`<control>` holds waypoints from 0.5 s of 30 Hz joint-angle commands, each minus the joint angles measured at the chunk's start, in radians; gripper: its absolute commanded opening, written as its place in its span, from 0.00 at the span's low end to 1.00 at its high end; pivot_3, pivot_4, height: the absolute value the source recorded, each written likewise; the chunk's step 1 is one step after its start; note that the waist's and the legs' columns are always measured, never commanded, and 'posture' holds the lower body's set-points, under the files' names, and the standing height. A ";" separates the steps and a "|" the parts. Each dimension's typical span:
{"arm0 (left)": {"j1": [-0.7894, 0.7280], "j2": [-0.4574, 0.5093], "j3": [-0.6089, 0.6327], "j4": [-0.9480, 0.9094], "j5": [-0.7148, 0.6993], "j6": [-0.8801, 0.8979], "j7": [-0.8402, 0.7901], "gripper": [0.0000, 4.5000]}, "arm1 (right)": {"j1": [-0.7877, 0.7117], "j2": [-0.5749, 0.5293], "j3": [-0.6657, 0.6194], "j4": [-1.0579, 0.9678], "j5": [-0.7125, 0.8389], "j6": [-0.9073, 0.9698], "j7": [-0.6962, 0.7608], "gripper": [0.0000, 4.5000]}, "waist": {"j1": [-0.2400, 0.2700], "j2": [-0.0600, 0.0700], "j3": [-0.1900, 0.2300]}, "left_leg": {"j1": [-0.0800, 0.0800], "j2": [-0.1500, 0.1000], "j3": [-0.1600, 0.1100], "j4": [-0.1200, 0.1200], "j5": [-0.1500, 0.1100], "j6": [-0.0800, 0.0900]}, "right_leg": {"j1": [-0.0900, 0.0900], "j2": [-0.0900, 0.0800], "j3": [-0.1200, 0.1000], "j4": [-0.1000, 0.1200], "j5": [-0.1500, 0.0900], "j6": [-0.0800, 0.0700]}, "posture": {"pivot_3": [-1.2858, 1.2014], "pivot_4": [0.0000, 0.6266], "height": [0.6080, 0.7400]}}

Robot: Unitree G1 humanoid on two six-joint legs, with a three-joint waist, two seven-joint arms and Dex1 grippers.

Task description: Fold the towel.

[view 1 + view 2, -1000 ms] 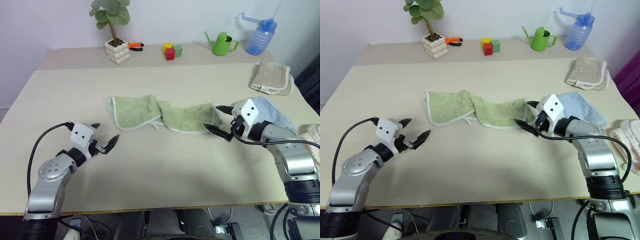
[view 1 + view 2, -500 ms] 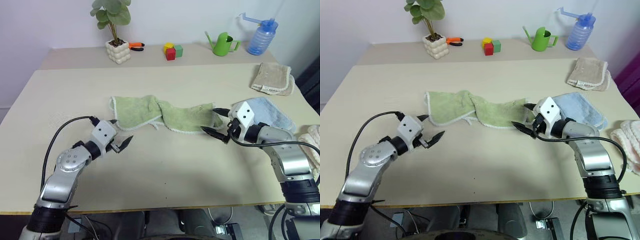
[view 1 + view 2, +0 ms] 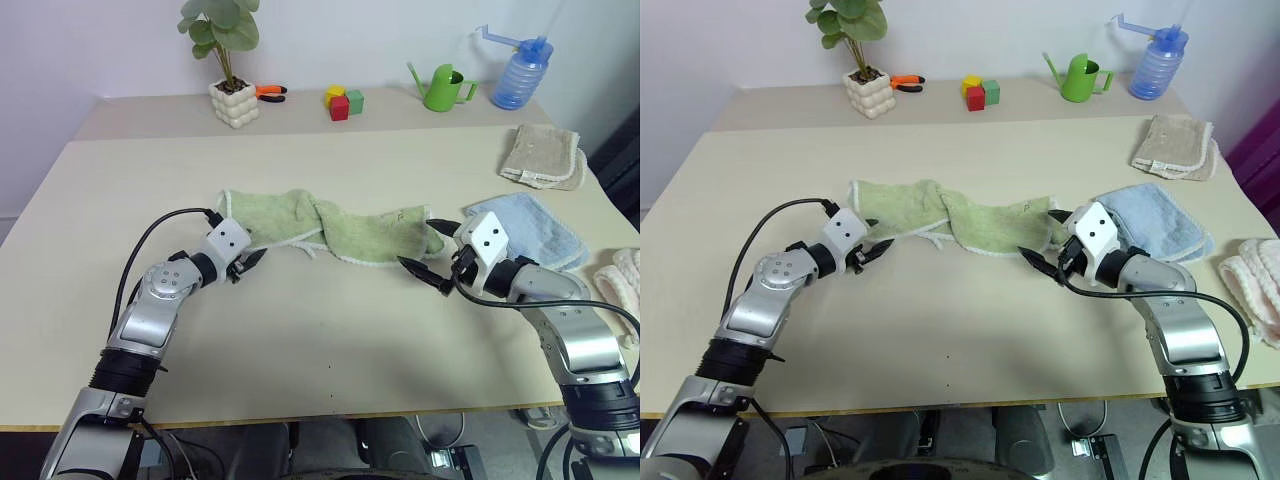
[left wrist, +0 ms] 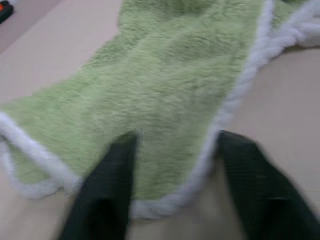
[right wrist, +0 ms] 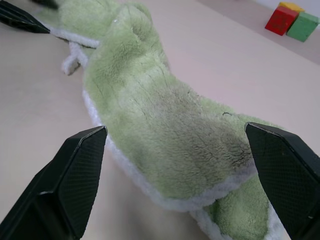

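I'm seeing green towel [image 3: 325, 229] lying bunched and twisted mid-table [image 3: 330, 330], stretching crosswise. Left gripper [image 4: 172, 187] sitting at towel's left near corner, fingers partly spread, straddling white-stitched edge, not yet pinching. Right gripper [image 3: 432, 247] hovering at towel's right end, fingers spread wide. Light blue towel [image 3: 535, 225] lying just beyond, toward right edge.

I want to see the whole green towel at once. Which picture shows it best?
The left eye view: the green towel lies there end to end, bunched and twisted in the middle, between both grippers. The right eye view shows the same. The left wrist view has just one white-edged corner between that gripper's fingers; the right wrist view has the other end.
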 commanded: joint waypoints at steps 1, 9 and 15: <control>0.014 0.014 0.014 0.002 0.018 -0.033 0.009 0.06 | -0.002 -0.001 -0.028 -0.037 0.012 -0.004 -0.006 1.00 | 0.000 0.000 0.000 | 0.000 0.000 0.000 0.000 0.000 0.000 | 0.000 0.000 0.000 0.000 0.000 0.000 | 0.52 0.24 0.90; 0.047 -0.007 0.085 -0.051 0.000 -0.071 0.099 0.01 | -0.006 -0.093 0.028 0.021 -0.107 -0.131 0.065 1.00 | 0.001 0.000 0.000 | 0.000 0.000 0.000 0.000 0.000 0.000 | 0.000 0.000 0.000 0.000 0.000 0.000 | 0.52 0.24 0.90; 0.071 -0.045 0.175 -0.121 -0.048 -0.111 0.169 0.01 | -0.024 -0.104 0.062 0.071 -0.154 -0.231 0.097 1.00 | 0.001 0.000 0.000 | 0.000 0.000 0.000 0.000 0.000 0.000 | 0.000 0.000 0.000 0.000 0.000 0.000 | 0.52 0.24 0.90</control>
